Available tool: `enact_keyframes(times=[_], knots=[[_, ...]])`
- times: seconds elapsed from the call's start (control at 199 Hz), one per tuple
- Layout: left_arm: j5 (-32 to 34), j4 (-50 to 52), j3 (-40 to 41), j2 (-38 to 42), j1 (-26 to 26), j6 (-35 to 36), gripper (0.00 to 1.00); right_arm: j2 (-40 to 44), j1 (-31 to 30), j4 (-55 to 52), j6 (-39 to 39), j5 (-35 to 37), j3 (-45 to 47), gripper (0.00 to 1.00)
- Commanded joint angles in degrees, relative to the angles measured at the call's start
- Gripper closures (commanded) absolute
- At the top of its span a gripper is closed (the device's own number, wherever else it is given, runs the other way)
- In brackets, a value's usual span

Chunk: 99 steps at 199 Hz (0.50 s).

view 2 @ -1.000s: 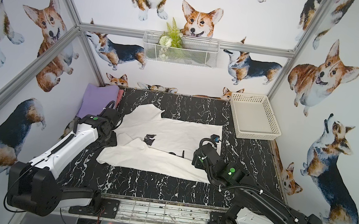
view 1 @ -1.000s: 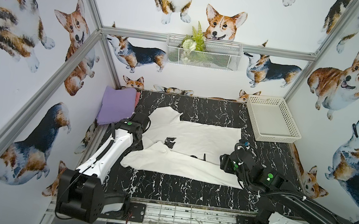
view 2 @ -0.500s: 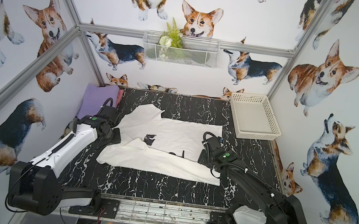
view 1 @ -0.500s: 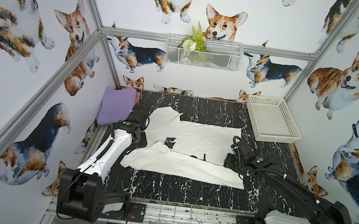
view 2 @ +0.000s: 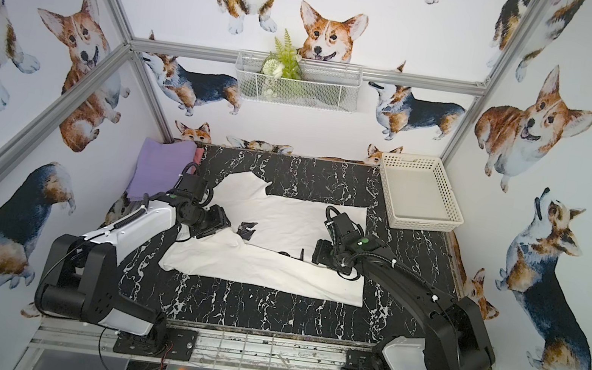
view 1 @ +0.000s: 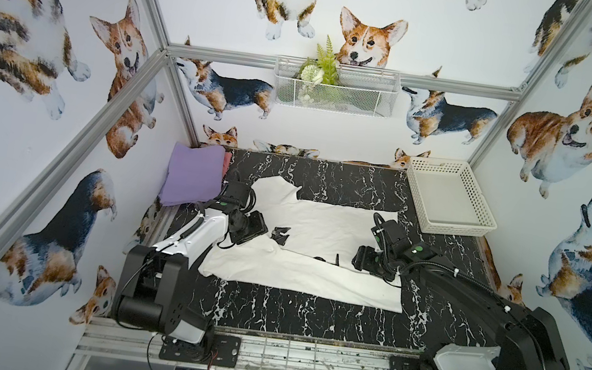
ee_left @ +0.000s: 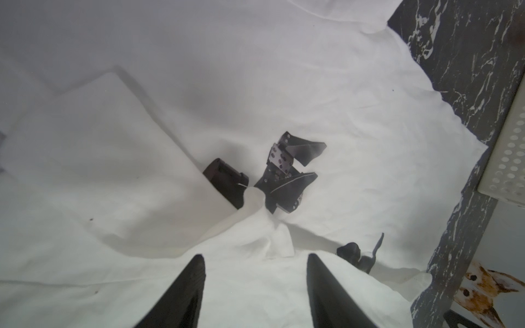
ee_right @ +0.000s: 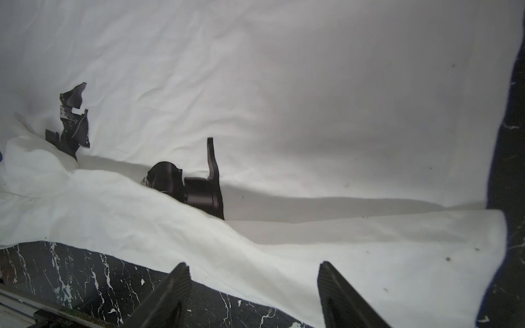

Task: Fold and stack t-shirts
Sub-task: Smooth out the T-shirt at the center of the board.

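Shirt lies on the bench mid-frame in both top views, long axis left to right, lower edge folded over; left gripper sits at its collar end, right gripper at its hem end, both gaping, gripping nothing

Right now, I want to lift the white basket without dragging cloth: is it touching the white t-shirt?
Apart. Both top views show bare marble table between the white basket and the white t-shirt.
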<state>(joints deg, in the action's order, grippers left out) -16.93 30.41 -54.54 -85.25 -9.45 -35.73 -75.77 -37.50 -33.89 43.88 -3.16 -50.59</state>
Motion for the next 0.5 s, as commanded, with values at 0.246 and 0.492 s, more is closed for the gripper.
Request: enact_keyframes(times=[0.246, 0.492], knots=[[2.55, -0.72, -1.43, -5.95, -0.26, 1.60, 0.45, 3.82, -0.06, -0.65, 2.02, 1.59, 1.88, 0.26], [8.20, 0.35, -2.78, -5.87, -0.35, 3.72, 0.46, 3.76, -0.03, 0.61, 2.78, 0.88, 2.95, 0.26]])
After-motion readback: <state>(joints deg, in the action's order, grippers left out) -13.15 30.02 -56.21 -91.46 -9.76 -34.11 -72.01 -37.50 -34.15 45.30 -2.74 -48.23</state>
